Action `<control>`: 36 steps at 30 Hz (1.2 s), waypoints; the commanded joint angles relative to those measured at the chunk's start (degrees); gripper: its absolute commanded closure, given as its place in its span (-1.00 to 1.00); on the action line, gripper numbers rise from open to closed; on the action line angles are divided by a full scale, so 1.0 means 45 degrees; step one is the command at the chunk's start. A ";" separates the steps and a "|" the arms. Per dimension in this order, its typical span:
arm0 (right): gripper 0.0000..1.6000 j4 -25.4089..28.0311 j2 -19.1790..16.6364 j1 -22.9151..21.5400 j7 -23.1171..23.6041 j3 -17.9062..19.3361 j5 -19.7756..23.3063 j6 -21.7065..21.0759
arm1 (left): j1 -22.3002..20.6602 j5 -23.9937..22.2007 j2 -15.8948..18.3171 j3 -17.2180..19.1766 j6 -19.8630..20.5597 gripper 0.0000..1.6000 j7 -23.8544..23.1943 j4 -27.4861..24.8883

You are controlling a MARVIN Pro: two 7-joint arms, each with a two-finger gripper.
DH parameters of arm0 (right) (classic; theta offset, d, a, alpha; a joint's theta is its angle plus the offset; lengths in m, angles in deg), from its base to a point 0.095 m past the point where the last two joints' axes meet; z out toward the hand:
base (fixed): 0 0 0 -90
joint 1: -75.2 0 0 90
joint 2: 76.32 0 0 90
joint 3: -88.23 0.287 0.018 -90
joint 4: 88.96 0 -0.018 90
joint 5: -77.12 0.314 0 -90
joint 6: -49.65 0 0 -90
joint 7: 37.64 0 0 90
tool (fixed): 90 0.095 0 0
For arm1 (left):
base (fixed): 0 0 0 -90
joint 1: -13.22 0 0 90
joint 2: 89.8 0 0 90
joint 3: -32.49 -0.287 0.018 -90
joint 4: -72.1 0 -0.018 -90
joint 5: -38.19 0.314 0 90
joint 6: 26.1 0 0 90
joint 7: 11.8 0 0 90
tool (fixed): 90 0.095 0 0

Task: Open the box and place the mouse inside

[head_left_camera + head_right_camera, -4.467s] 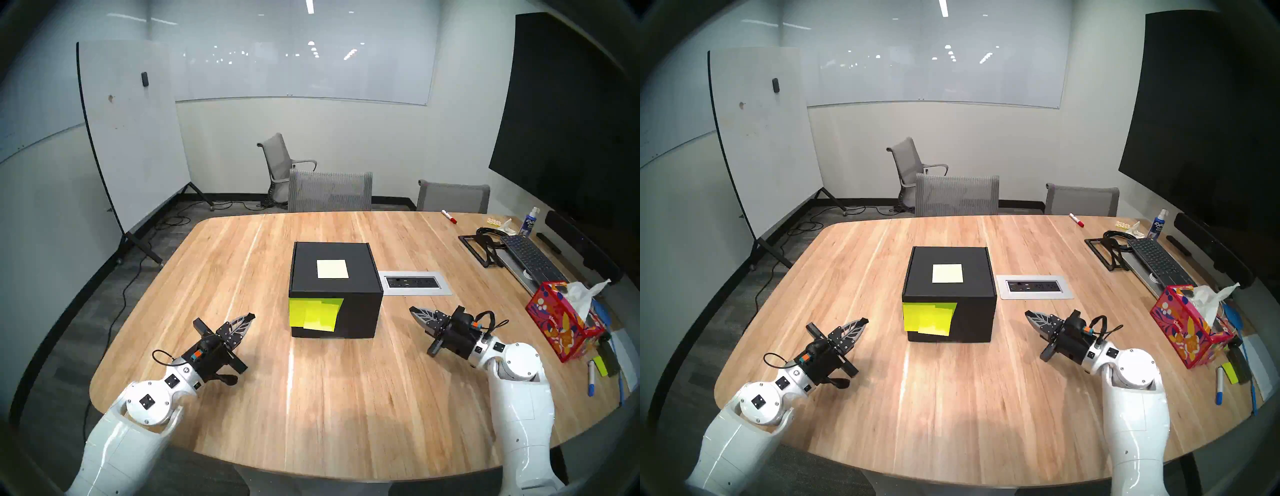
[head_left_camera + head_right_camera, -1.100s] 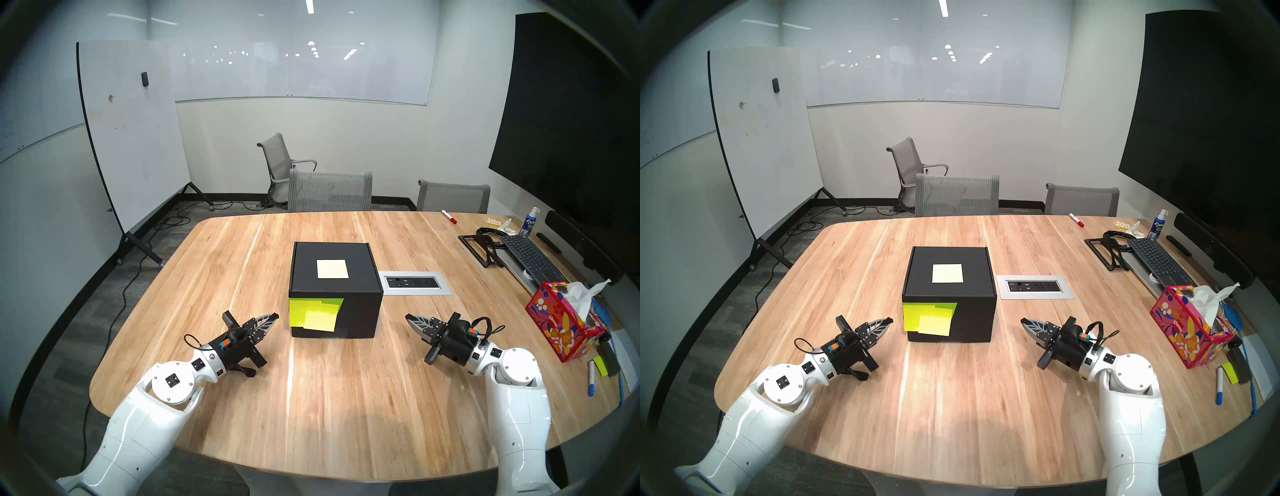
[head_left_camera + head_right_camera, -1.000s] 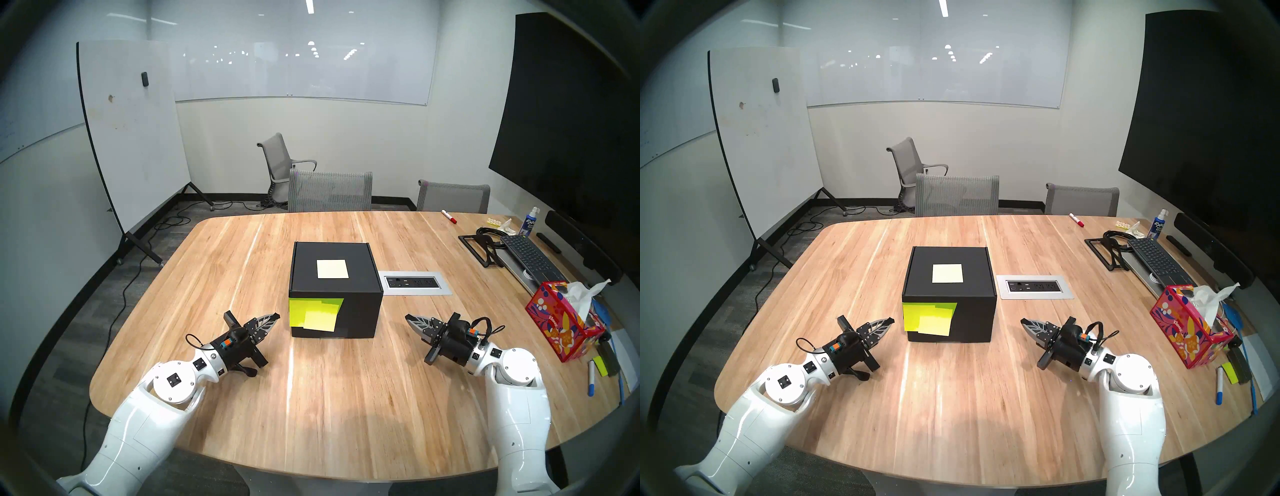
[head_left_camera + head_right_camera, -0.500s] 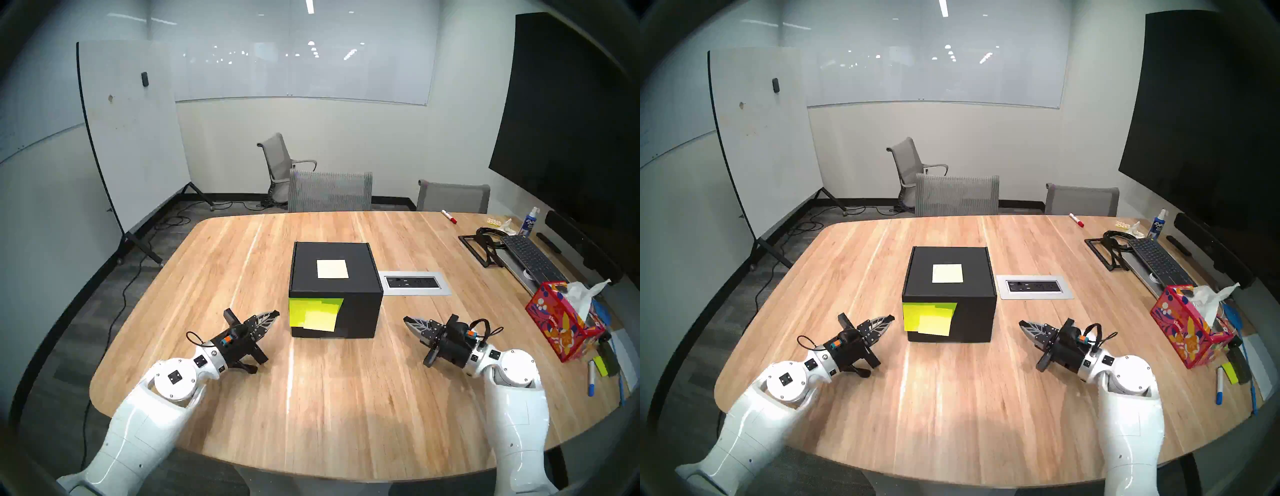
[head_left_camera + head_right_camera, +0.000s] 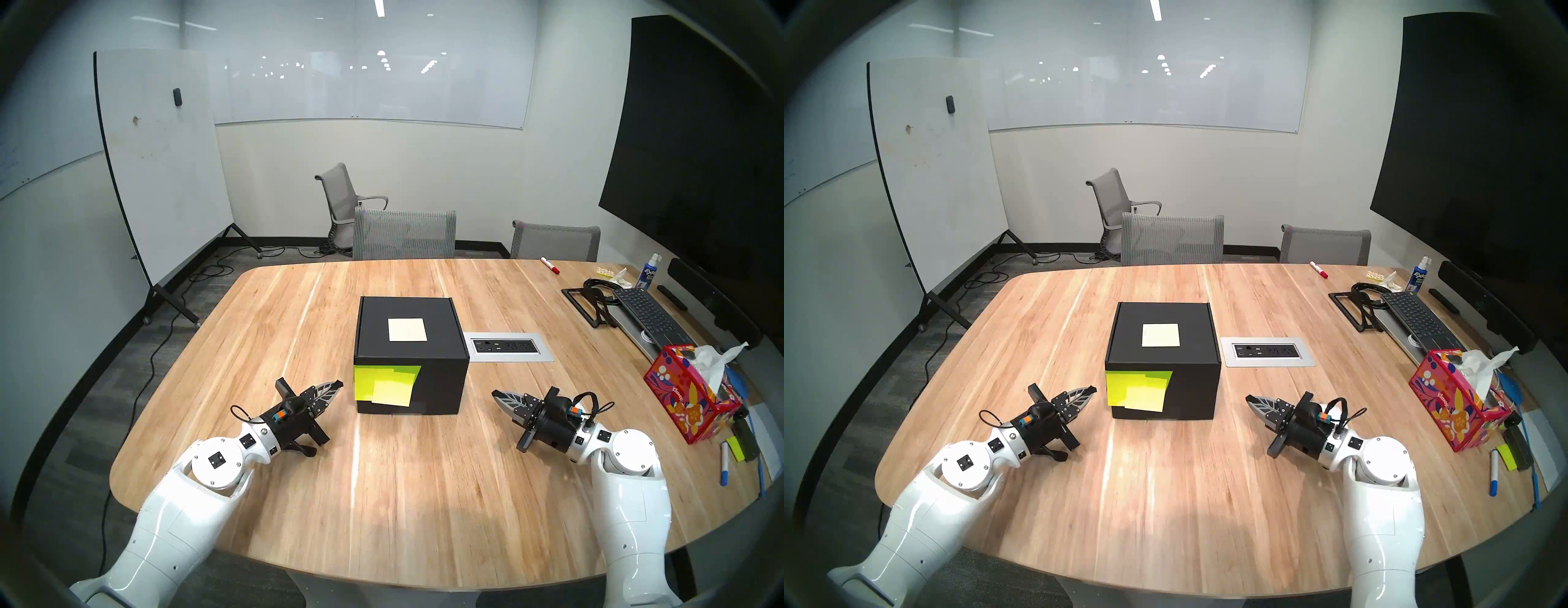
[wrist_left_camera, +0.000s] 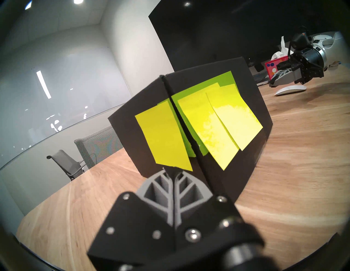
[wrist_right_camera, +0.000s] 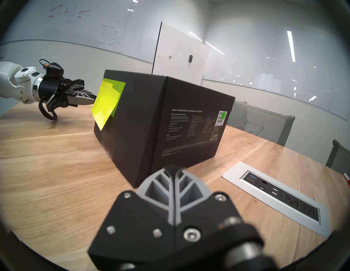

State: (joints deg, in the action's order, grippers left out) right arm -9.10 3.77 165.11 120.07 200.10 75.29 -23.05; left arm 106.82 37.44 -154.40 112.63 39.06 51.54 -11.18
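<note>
The black box (image 5: 441, 384) stands closed at the table's middle, with a pale note on its lid and yellow sticky notes (image 5: 384, 384) on its front left corner. My left gripper (image 5: 337, 385) is shut and empty, its tip just short of that corner (image 6: 181, 132), apart from it. My right gripper (image 5: 495, 394) is shut and empty too, hovering off the box's front right corner (image 7: 189, 113). The white mouse (image 6: 289, 89) lies on the table under the right gripper (image 6: 271, 84), shown only in the left wrist view.
A silver power outlet panel (image 5: 507, 347) is set into the table right of the box. A red floral tissue box (image 5: 687, 399), a keyboard (image 5: 649, 316), pens and small clutter line the right edge. Grey chairs (image 5: 405, 235) stand behind the table.
Over the last seconds my left gripper has moved right, up to the box's front left corner. My right gripper has crept slightly left and nearer. Both stayed shut; the box has not moved.
</note>
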 commanded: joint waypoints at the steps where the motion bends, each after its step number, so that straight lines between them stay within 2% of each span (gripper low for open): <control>1: 1.00 0.0140 0.0080 -0.0225 -0.0038 -0.0142 -0.0040 0.0059 | -0.0116 0.0028 -0.0013 0.0016 -0.0034 1.00 0.0024 -0.0132; 36: 1.00 -0.0796 0.0121 -0.0993 -0.0320 -0.0743 -0.0317 0.0157 | -0.0377 -0.0038 -0.0070 -0.0005 0.0015 1.00 -0.0448 0.0133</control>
State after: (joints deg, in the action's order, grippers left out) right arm -12.61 4.33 161.85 118.54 196.82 73.49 -22.49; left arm 105.90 37.23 -154.29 112.68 39.22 49.27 -10.26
